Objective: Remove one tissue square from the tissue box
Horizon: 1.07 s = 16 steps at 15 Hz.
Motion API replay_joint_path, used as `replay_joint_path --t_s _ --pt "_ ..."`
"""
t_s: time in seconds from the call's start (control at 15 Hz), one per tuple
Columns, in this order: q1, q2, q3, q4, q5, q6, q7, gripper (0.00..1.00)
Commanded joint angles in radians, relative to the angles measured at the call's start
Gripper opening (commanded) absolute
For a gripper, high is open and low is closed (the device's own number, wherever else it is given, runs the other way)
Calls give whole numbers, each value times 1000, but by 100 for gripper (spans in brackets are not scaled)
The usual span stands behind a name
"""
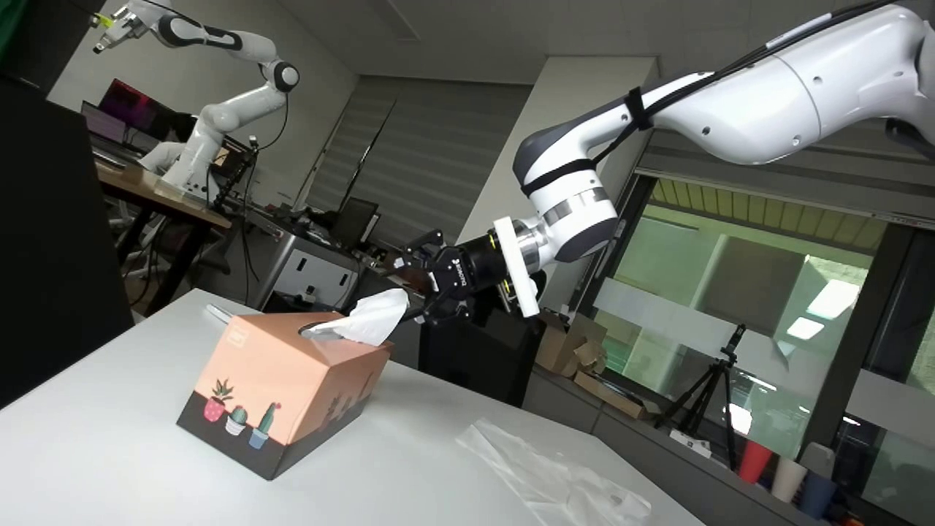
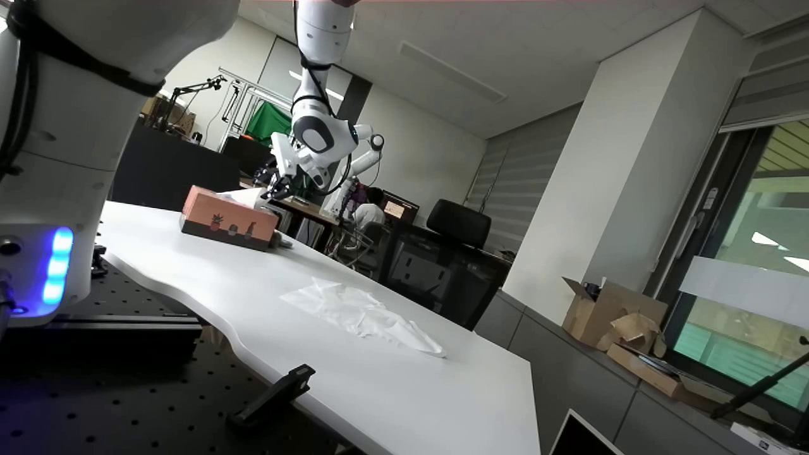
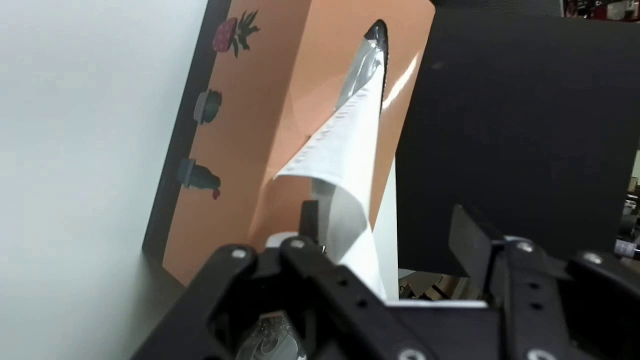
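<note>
Jutting from the box (image 1: 274, 387), the tissue (image 3: 350, 142) looks light, tearable; pinch just above the box. The claw (image 3: 387, 225) gapes, holding nothing.

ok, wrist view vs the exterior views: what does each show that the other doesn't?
Only the wrist view makes out the shiny plastic film in the slot and the crimped edge of the tissue.

Only the exterior views show the white arm that carries the gripper, a second robot arm in the background, and the window.

Shared: the tissue box, the tissue sticking out of its top, the gripper close to that tissue, and the white table.
</note>
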<state>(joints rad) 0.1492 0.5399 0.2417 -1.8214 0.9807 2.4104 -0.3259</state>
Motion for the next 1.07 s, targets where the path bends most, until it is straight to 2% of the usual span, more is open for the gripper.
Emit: replay_joint_path --t_s 0.0,0.27,0.4,1.0 --pt "-1 18 -11 45 -31 -48 41 38" --pt "-4 13 -19 46 -49 -54 46 11" --pt "-5 5 -29 43 -65 -56 53 1" --pt "-61 -158 -115 7 -250 -83 158 0"
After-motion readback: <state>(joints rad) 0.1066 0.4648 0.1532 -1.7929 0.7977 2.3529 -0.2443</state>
